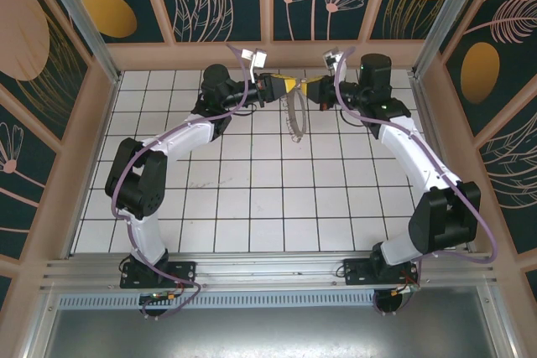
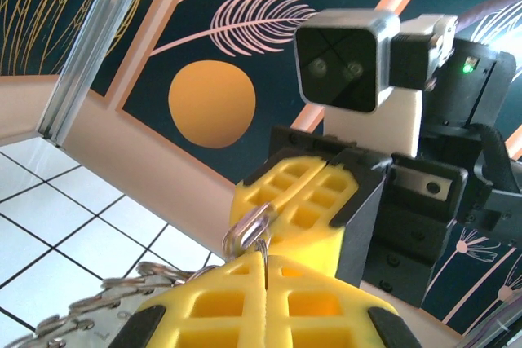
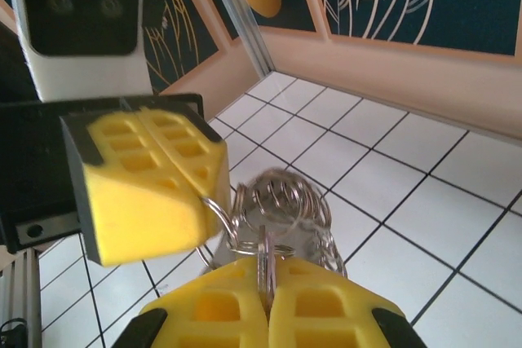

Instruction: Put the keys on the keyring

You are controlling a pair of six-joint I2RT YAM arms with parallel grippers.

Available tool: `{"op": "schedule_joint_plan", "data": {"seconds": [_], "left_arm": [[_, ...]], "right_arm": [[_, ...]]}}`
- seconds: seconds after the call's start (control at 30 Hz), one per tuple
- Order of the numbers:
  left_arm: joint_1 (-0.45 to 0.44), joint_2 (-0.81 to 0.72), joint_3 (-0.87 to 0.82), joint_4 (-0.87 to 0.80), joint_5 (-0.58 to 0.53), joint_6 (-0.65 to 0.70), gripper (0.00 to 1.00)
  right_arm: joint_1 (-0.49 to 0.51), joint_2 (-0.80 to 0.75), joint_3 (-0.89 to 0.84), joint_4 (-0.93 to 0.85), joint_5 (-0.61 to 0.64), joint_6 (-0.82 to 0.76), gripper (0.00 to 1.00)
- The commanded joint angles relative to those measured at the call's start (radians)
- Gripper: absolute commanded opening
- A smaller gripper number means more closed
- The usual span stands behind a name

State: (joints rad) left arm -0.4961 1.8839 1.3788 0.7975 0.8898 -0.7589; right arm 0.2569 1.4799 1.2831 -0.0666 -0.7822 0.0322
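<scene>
The left gripper (image 1: 289, 86) is up off the desk (image 1: 252, 207), pointing at its opposite no., fingers pressed fully together. In left wrist view the left gripper (image 2: 265, 273) has its yellow pads seam to seam w/ a small steel loop (image 2: 249, 230) of the keyring (image 2: 110, 303) pinched at the tips. The loop sticks out just ahead of the tips. The rest of the chain sags below and to one side of the fingers.

Btwn the two grippers the keyring (image 1: 295, 119) hangs under the spot where the tips meet, dangling toward the desk. Can't tell if its lower end touches the tiles. From the right wrist cam the keyring (image 3: 281, 201) shows as a coiled wire bunch plus flat metal bits, just ahead of the tips. Can't pick out a key among them.

The right gripper (image 1: 305, 85) faces back, nearly tip to tip w/ the left one and at approx the same height. The right gripper (image 3: 265, 283) is also closed tight, a thin ring section clamped upright in the seam btwn its pads. The left gripper (image 3: 163, 177) sits just ahead and to the side, its corner on the same wire loop.
</scene>
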Motion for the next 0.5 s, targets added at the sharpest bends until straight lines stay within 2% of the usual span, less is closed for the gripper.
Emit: {"op": "schedule_joint_plan", "data": {"seconds": [0.0, 0.2, 0.47], "left_arm": [[-0.001, -0.034, -0.004, 0.029, 0.008, 0.012, 0.00], [-0.001, -0.032, -0.004, 0.031, 0.008, 0.010, 0.00], [-0.001, -0.029, -0.009, 0.035, 0.010, 0.011, 0.00]], "right_arm": [[0.006, -0.039, -0.042, 0.022, 0.011, -0.006, 0.00], [0.004, -0.053, -0.046, 0.022, 0.020, -0.006, 0.00], [0.003, -0.030, 0.038, -0.013, 0.023, -0.027, 0.00]]}}
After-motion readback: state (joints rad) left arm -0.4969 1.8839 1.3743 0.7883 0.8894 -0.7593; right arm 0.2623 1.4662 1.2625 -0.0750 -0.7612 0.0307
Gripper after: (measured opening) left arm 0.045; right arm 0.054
